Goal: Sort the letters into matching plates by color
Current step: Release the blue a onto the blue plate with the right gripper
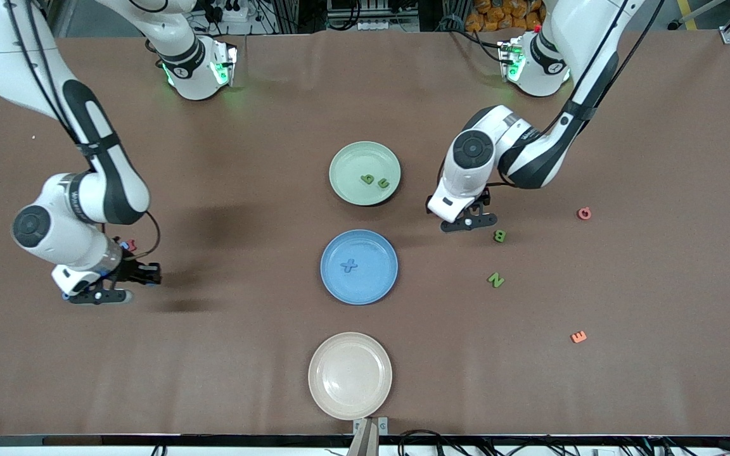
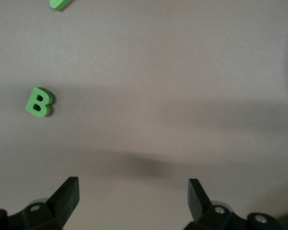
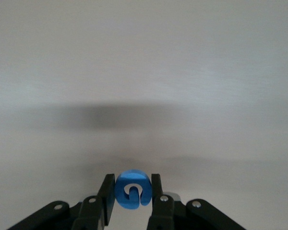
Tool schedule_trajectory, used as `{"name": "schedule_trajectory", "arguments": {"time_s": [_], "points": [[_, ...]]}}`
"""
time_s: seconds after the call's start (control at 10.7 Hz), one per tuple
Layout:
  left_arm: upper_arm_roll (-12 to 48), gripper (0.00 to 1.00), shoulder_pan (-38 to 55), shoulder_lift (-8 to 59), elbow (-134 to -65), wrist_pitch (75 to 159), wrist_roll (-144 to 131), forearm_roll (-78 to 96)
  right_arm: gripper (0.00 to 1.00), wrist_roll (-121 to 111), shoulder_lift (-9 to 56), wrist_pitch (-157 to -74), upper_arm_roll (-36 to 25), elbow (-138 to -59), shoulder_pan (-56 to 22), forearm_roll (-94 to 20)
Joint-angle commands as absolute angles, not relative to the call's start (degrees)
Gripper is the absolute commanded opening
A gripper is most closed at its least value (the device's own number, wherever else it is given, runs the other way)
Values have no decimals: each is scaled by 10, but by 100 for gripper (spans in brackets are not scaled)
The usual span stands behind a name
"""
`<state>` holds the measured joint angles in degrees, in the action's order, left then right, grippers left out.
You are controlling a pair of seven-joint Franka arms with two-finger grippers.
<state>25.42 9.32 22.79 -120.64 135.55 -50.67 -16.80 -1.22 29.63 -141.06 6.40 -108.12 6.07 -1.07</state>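
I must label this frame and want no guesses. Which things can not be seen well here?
- Front view: the right gripper and arm hide the blue letter it holds; a small reddish bit beside the wrist is too covered to name.
- Left wrist view: a green piece is cut off by the picture's edge; its letter is unclear.
- Front view: the two green letters in the green plate are too small to read surely.

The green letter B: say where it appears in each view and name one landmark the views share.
Front view: green letter B lies on the table, beside the open left gripper, toward the left arm's end.
Left wrist view: green letter B lies flat, ahead of the fingers.
Right wrist view: not in it.
Shared landmark: the left gripper's fingers.
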Motion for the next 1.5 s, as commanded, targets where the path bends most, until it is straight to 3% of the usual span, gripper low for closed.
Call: {"name": "schedule_trajectory", "arguments": {"time_s": [0.0, 0.37, 0.75, 1.21, 1.31, 1.4], "points": [[264, 100, 36, 166, -1301, 1428, -386, -180, 7, 77, 296, -1401, 59, -1058, -27, -89], [264, 100, -17, 191, -1306, 1481, -251, -179, 7, 234, 330, -1401, 41, -995, -168, -107], [260, 100, -32, 240, -1279, 1521, -165, -179, 7, 349, 411, -1404, 13, -898, -276, -112], [245, 100, -52, 255, -1257, 1514, -44, -179, 8, 437, 453, -1409, 11, -866, -347, -111], [245, 100, -52, 263, -1250, 1514, -47, -179, 10, 442, 458, -1409, 11, -861, -352, -111], [244, 100, -54, 268, -1250, 1513, -50, -178, 44, 443, 461, -1408, 11, -860, -352, -111]]}}
